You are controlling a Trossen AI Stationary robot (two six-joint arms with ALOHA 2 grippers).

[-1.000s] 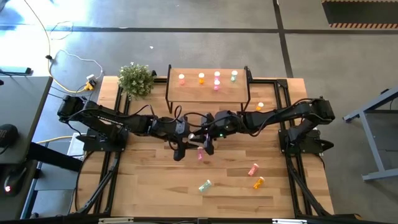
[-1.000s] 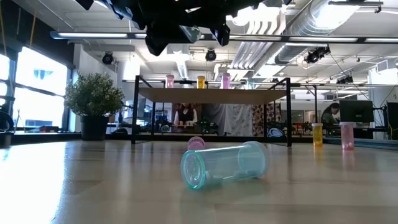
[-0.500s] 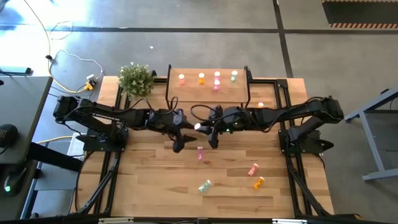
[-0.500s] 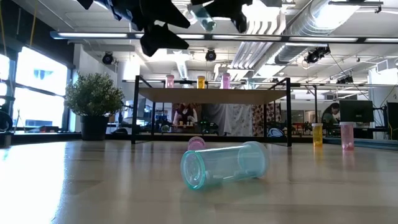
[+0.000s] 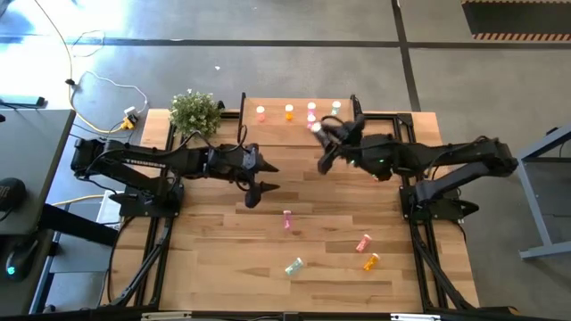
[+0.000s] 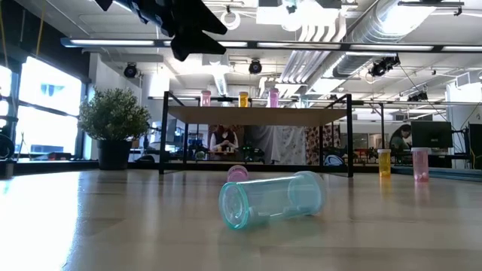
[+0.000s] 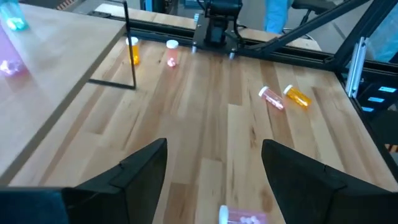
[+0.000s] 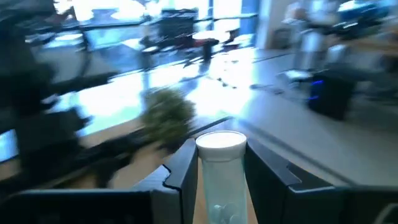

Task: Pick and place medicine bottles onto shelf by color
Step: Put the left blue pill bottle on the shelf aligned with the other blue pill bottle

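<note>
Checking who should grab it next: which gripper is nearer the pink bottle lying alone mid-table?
Left. The left gripper hangs open just up-left of the pink bottle; the right gripper, shut on a green bottle, is farther off by the shelf.

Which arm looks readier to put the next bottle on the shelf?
The right. Its gripper is shut on a green bottle and is over the shelf. The left gripper is open and empty, above the table.

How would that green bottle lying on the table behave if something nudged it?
The green bottle lies on its side on the table, and its body is round, so it would probably roll. It looks see-through and thin-walled, so it is likely light and would skid easily.
</note>
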